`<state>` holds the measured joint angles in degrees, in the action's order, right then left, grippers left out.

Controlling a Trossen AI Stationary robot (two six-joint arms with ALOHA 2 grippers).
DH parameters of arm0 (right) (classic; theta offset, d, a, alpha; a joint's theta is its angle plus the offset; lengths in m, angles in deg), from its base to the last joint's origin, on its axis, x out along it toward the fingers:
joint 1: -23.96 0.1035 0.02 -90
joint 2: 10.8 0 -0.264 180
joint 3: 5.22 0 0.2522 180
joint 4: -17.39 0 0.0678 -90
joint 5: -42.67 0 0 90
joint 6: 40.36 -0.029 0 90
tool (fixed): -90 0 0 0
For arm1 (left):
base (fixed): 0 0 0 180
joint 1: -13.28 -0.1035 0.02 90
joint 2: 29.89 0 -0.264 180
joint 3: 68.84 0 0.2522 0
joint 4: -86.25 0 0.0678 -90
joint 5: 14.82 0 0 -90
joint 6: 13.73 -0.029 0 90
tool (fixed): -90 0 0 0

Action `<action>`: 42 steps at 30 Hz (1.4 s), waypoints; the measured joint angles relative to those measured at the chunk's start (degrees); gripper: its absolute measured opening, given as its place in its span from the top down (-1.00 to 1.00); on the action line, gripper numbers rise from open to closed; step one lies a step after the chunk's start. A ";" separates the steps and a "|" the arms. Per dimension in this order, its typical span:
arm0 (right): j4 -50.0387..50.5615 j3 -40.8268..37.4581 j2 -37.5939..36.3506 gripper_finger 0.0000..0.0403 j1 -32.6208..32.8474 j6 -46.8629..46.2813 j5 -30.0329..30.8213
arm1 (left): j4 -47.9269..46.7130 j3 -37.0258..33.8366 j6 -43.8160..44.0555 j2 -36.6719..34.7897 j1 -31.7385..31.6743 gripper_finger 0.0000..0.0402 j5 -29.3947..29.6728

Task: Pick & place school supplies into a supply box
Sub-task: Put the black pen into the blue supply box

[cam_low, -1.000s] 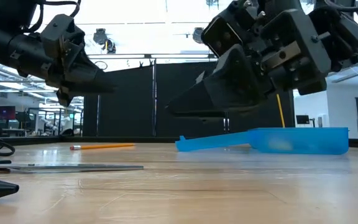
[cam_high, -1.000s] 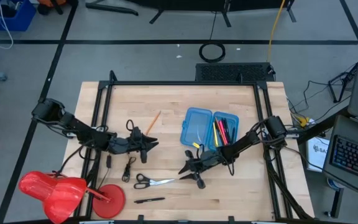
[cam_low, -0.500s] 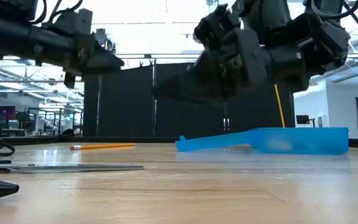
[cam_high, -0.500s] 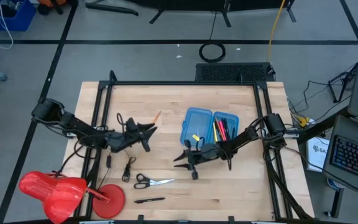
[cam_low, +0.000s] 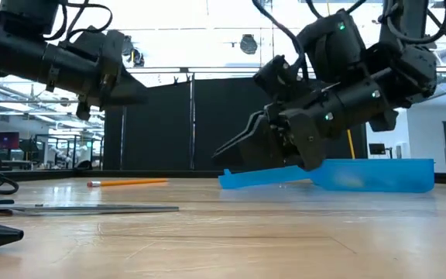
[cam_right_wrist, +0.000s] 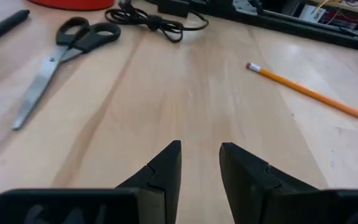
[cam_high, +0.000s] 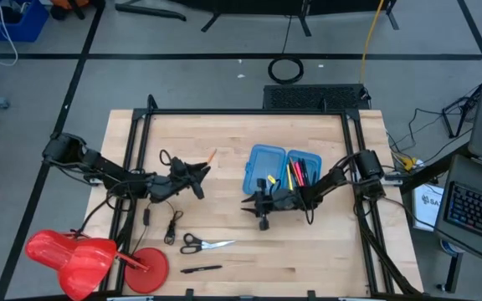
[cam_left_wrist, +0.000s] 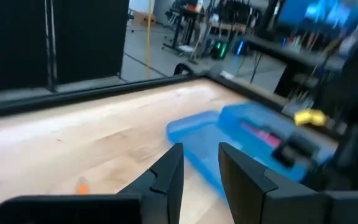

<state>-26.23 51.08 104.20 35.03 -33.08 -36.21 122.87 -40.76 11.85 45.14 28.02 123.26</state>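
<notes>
Supply box (cam_high: 280, 172) open; outside: one pencil (cam_high: 209, 157), one scissors (cam_high: 205, 244), one pen (cam_high: 200, 269). Both end effectors spread, empty.

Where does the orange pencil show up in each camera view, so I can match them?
High view: the orange pencil lies left of the blue box, by the left gripper.
Low view: pencil flat at left, blue box at right.
Left wrist view: only an orange tip shows, blue box beyond.
Right wrist view: pencil at right; box not in view.
Shared landmark: the blue box.
</notes>
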 joint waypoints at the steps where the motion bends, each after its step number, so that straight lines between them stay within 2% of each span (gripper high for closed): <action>1: -0.39 -0.26 0.00 0.51 -0.55 -0.13 -0.71 | -0.64 0.00 -1.25 0.02 0.00 0.48 0.16; 6: -1.08 -1.49 -0.01 0.51 -2.05 1.52 -3.70 | -0.45 0.00 -3.56 -0.01 -0.86 0.48 0.55; 8: -2.79 -1.53 0.00 0.51 -2.88 3.60 -4.25 | 0.86 0.00 -7.29 -0.01 -2.11 0.48 1.77; 11: -7.70 -1.46 -0.09 0.51 -4.31 -1.07 -8.79 | 3.21 0.00 -9.49 -0.03 -4.39 0.48 2.20; 14: -11.29 -1.44 -0.40 0.51 -5.13 -5.09 -12.23 | 3.24 0.02 -8.29 -0.07 -5.82 0.48 -2.98; 17: -7.51 -3.44 -0.66 0.51 -4.27 -11.03 -14.48 | -2.30 0.00 -0.90 -0.03 -5.46 0.48 -14.62; 19: -4.38 -4.68 -0.50 0.51 -2.79 -11.05 -13.33 | -4.19 0.02 2.36 -0.03 -5.13 0.48 -19.71; 22: -5.21 -7.02 -0.63 0.51 -0.14 -15.12 -11.47 | -6.63 0.00 6.37 -0.03 -4.09 0.48 -21.89; 24: -5.48 -7.73 -0.57 0.51 1.43 -15.23 -10.94 | -6.31 0.00 7.79 -0.03 -3.61 0.48 -22.15; 29: -8.50 -7.73 -2.15 0.51 3.71 -14.61 -9.47 | -5.17 0.00 7.25 -0.03 -4.39 0.48 -17.99; 33: -7.80 -7.76 -3.18 0.51 5.70 -13.18 -7.95 | -3.34 0.02 7.44 -0.05 -5.17 0.48 -17.87; 37: -8.14 -7.74 -5.13 0.51 6.64 -11.71 -5.32 | -3.35 0.02 9.69 -0.04 -5.29 0.48 -19.70; 42: -7.95 -7.71 -7.75 0.51 7.08 -12.31 -5.34 | -3.48 0.02 11.52 -0.03 -5.27 0.48 -23.49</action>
<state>-34.18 43.37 96.45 42.11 -45.39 -41.54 119.39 -40.74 23.37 45.11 22.76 99.77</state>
